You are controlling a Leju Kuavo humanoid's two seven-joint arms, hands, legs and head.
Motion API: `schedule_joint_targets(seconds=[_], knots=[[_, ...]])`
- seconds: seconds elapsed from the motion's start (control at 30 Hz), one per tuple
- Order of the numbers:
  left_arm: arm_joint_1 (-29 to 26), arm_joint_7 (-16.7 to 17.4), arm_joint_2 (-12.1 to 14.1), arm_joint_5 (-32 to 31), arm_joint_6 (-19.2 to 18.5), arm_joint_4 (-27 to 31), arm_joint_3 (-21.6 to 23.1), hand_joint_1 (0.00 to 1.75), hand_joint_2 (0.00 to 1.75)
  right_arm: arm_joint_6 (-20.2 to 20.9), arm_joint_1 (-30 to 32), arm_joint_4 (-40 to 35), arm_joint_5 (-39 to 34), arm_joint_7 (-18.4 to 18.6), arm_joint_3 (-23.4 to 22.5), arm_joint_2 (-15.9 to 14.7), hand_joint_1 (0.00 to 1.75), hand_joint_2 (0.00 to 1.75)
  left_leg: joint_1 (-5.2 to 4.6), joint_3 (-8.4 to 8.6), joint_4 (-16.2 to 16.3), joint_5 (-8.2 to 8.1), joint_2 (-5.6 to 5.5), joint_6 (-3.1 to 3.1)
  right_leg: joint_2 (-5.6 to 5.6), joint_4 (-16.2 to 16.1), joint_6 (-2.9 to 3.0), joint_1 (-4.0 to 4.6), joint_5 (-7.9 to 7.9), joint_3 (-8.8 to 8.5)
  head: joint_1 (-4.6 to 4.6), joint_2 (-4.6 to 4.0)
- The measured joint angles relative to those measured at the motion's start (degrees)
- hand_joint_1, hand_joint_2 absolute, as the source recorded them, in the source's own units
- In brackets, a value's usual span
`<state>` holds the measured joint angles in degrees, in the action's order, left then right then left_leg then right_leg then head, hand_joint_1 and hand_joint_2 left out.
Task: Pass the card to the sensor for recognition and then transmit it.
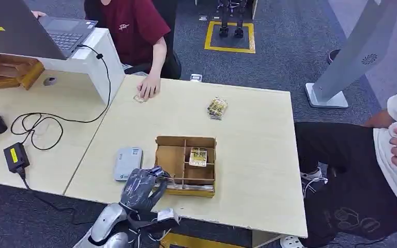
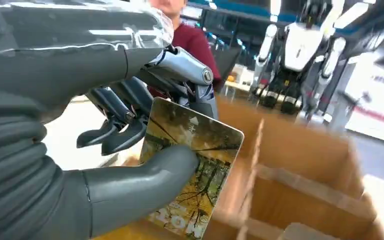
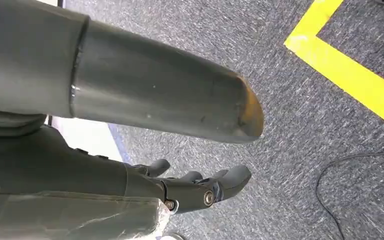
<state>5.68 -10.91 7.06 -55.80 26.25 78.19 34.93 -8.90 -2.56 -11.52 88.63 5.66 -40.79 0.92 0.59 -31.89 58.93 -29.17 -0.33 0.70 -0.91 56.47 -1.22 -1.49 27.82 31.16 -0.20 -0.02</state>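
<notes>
My left hand (image 1: 140,187) hovers at the near left corner of the cardboard box (image 1: 171,161) and pinches a card. In the left wrist view the card (image 2: 195,165), printed with yellow autumn trees, sits between the thumb (image 2: 145,182) and the darker fingers (image 2: 125,117) above the box's compartments (image 2: 300,190). Another card (image 1: 198,156) lies in the box's right compartment. The grey card sensor (image 1: 128,163) lies flat on the table just left of the box. My right hand (image 3: 195,192) hangs over grey carpet with its fingers apart and nothing in it.
A packet of cards (image 1: 217,108) lies further back on the table (image 1: 258,170). A person in a red shirt (image 1: 134,26) rests a hand (image 1: 148,88) on the far edge. Another seated person (image 1: 372,170) is at the right. A laptop (image 1: 36,28) and cables (image 1: 41,124) are at the left.
</notes>
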Motion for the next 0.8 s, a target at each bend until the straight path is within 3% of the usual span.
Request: schedule_joint_targets(seconds=[0.13, 0.4, 0.53, 0.6, 0.67, 0.8], knots=[[1.5, 0.77, 0.77, 0.07, 0.0, 5.08, -0.29, 1.75, 1.75, 0.11, 0.0, 0.0, 0.09, 0.15, -0.04, 0.0, 0.0, 0.0, 0.01, 0.0, 0.0, 0.01, -0.01, 0.0, -0.01, 0.0, 0.0, 0.01, -0.02, 0.01, 0.0, 0.0], [1.91, 0.9, 1.0, 0.11, 0.02, 6.41, -0.55, 1.75, 1.75, 0.15, 0.04, 0.0, 0.15, 0.15, -0.07, 0.0, 0.0, 0.0, 0.01, 0.0, 0.0, 0.01, 0.0, 0.0, 0.0, 0.0, 0.0, 0.01, -0.02, 0.01, 0.0, 0.0], [7.84, 2.22, 2.4, -0.69, 0.78, 12.41, -4.0, 1.75, 1.75, 0.17, -0.01, 0.0, 0.79, 0.15, -0.07, 0.0, 0.0, 0.0, 0.01, 0.03, 0.0, 0.06, -0.04, 0.04, 0.05, 0.04, 0.01, 0.01, -0.02, -0.03, 0.0, 0.0], [10.87, 5.55, 2.14, -4.67, 2.71, 11.84, -5.64, 1.75, 1.75, 0.55, -0.11, 0.0, 1.25, 0.17, -0.05, 0.02, 0.0, 0.0, 0.01, 0.03, 0.0, 0.06, -0.04, 0.04, 0.05, 0.03, 0.01, 0.0, -0.02, -0.03, 0.02, 0.0], [16.58, 11.06, 0.53, -10.27, 5.0, 5.4, -8.65, 1.75, 1.75, 0.94, -0.51, 0.0, 1.31, 0.5, 0.46, 0.02, 0.0, 0.0, 0.0, 0.03, 0.0, 0.06, -0.03, 0.04, 0.02, 0.03, 0.02, 0.0, -0.06, -0.03, 0.02, 0.0], [20.42, 12.87, -0.77, -11.48, 5.73, -1.06, -10.49, 1.75, 1.75, 1.09, -0.95, 0.0, 1.31, 0.94, 1.03, 0.02, 0.0, 0.0, 0.0, 0.03, 0.01, 0.07, -0.03, 0.05, 0.02, 0.04, 0.03, 0.0, -0.07, -0.03, 0.0, 0.0]])
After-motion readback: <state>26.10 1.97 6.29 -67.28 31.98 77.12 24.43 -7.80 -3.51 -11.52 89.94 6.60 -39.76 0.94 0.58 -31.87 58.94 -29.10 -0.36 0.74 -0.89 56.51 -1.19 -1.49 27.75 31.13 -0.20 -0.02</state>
